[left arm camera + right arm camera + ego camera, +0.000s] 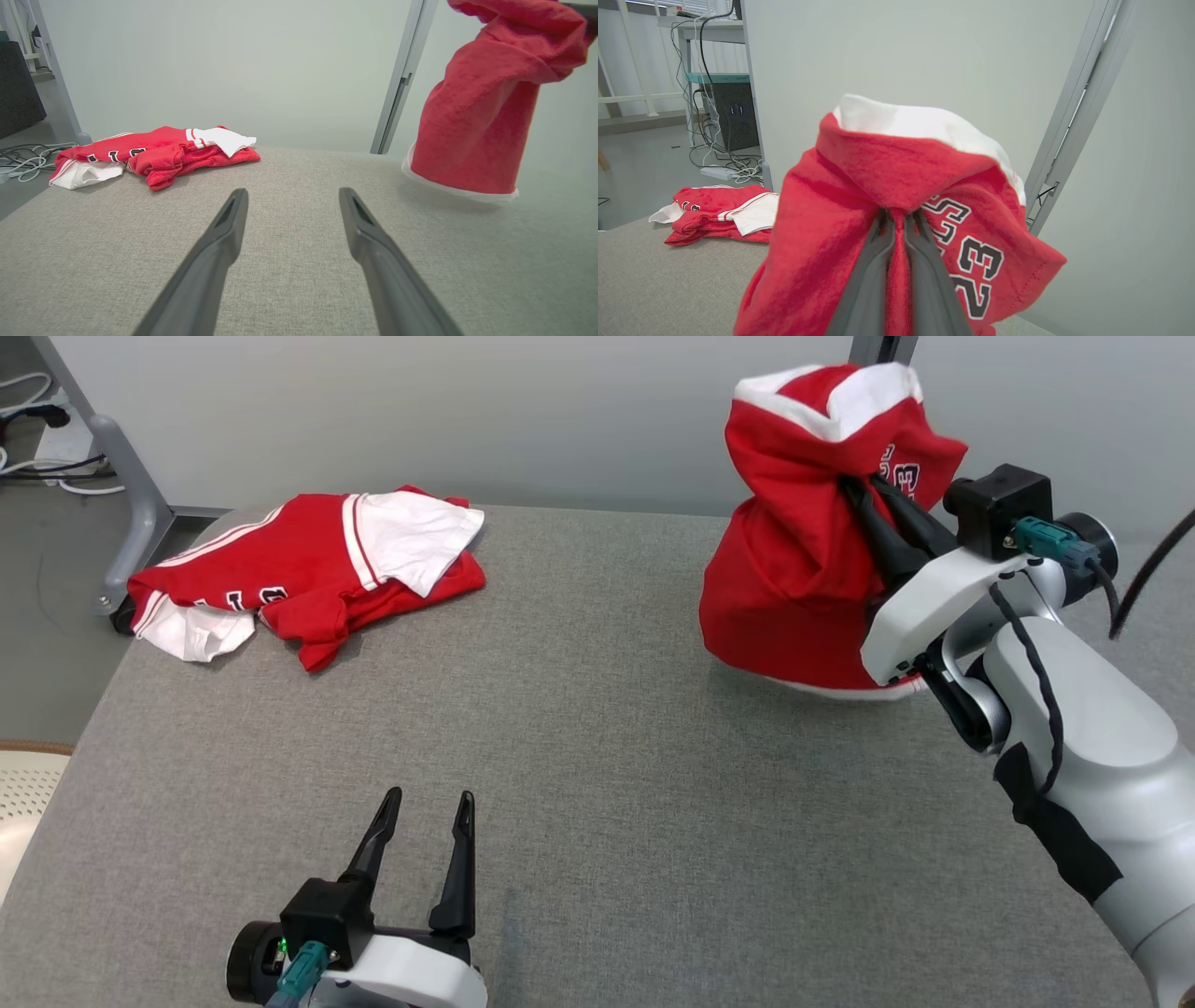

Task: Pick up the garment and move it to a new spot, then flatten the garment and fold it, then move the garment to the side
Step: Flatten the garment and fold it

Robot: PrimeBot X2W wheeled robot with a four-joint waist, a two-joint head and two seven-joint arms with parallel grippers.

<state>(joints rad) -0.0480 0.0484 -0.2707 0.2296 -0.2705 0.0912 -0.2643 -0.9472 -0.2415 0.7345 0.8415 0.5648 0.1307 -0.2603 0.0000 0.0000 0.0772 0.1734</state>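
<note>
Head view: right claw [861,487] clenches red garment [794,579] over grey table [607,756]; left claw [428,800] gapes.

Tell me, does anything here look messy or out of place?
Yes: the right end effector pinches a red jersey into a bunched lump, and another jersey lies crumpled at the far left corner of the table.

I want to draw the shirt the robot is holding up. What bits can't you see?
- Held garment: bunched folds hide its shape and most lettering, head and right wrist views.
- Its top: cut off by the left wrist view's upper edge.
- Right tool: tips buried in cloth, right wrist view.
- Other garment: print partly folded under, head view.
</note>
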